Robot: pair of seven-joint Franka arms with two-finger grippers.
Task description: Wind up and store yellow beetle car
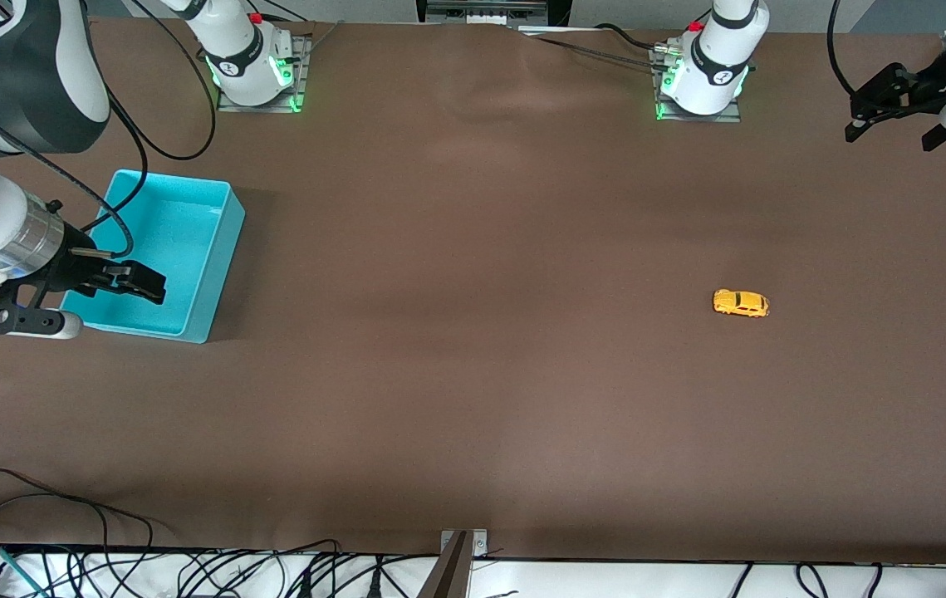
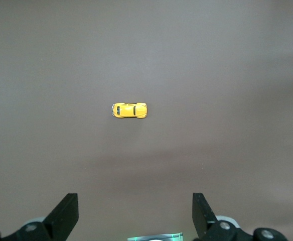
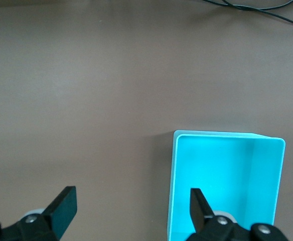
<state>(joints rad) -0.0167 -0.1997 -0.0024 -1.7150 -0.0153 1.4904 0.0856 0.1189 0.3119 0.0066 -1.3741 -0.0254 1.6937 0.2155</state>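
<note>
Car untouched on the mat, both grippers wide open and holding nothing.

You have the yellow beetle car (image 1: pixel 741 303) sitting on its wheels on the brown table (image 1: pixel 473 399), well apart from the turquoise bin (image 1: pixel 223 249), toward the left arm's end. The left gripper (image 1: pixel 896 112) hangs high, off toward that table end from the car; the right gripper (image 1: pixel 120 282) waits over the bin. The car is tiny and rounded, so a slightly off-centre pinch could squirt it away or roll it. The mat looks smooth and bare; cables (image 1: pixel 107 573) trail along the table edge nearest the camera.
</note>
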